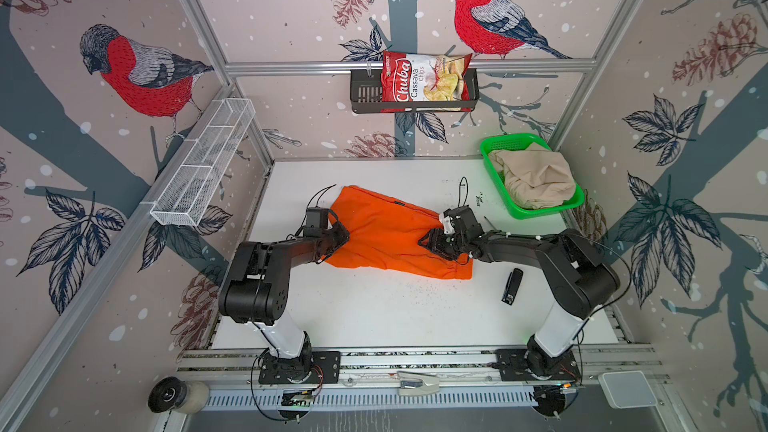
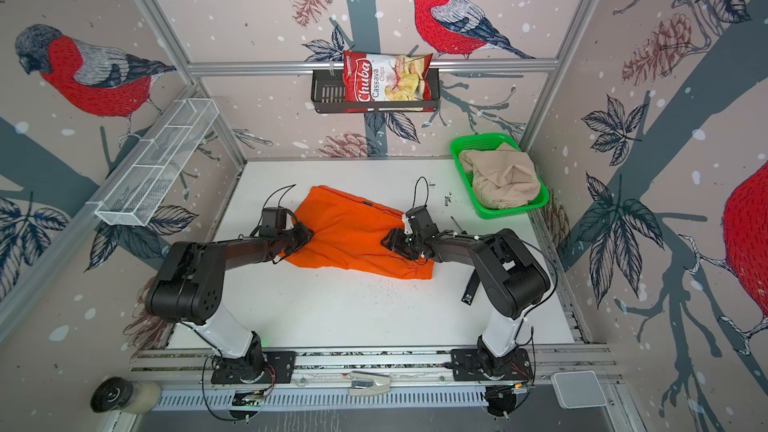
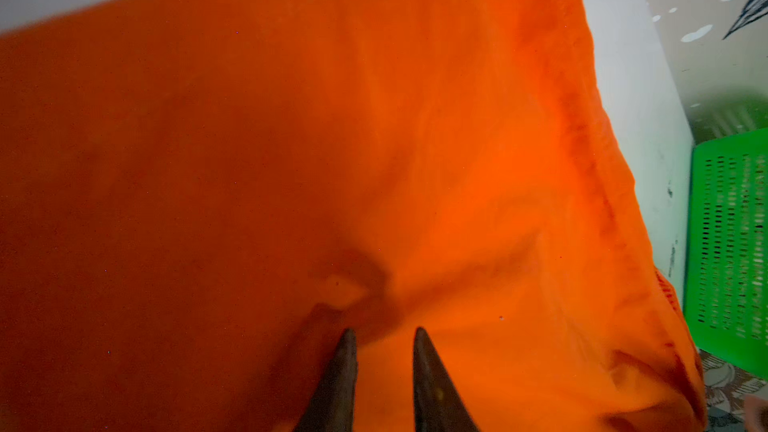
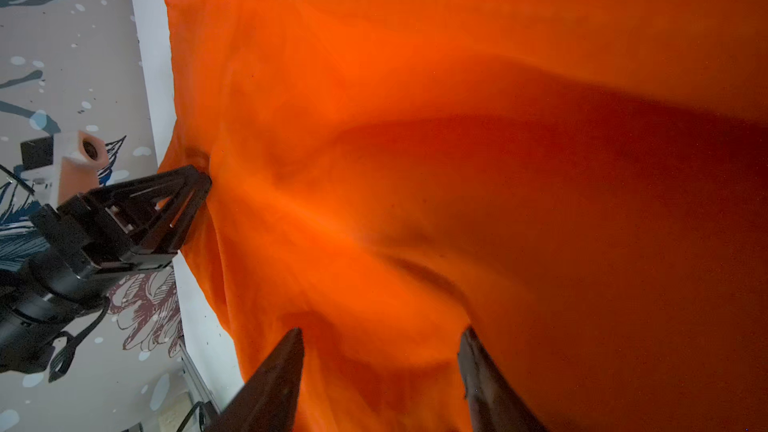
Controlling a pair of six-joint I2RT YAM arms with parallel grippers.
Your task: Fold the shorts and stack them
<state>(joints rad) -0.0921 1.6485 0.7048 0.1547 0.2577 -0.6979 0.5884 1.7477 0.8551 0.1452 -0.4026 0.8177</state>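
- The orange shorts point(image 1: 386, 234) lie spread in the middle of the white surface point(image 1: 374, 313), slanting from far left to near right.
- The left hand point(image 1: 344, 234) is at the shorts' left edge and points right, into the cloth.
- In the left wrist view its fingertips point(image 3: 347, 351) stand a narrow gap apart with orange cloth filling the gap and a dark crease just ahead of them.
- In the right wrist view the left hand's tip point(image 4: 203, 180) presses into the cloth edge, and a ridge runs from there across the shorts.
- I cannot tell whether the left hand is actually clamping the cloth.
- The right hand point(image 1: 428, 245) is over the right part of the shorts and points left. More orange cloth lies nearer and to the right of it.
- It is released: its fingertips point(image 4: 286, 351) stand wide apart with a low bump of cloth between them, nothing pinched.
- The two hands face each other, with most of the shorts between them.
- The beige shorts point(image 1: 536, 178) sit crumpled in the green basket point(image 1: 494, 147) at the far right corner, well apart from both hands.
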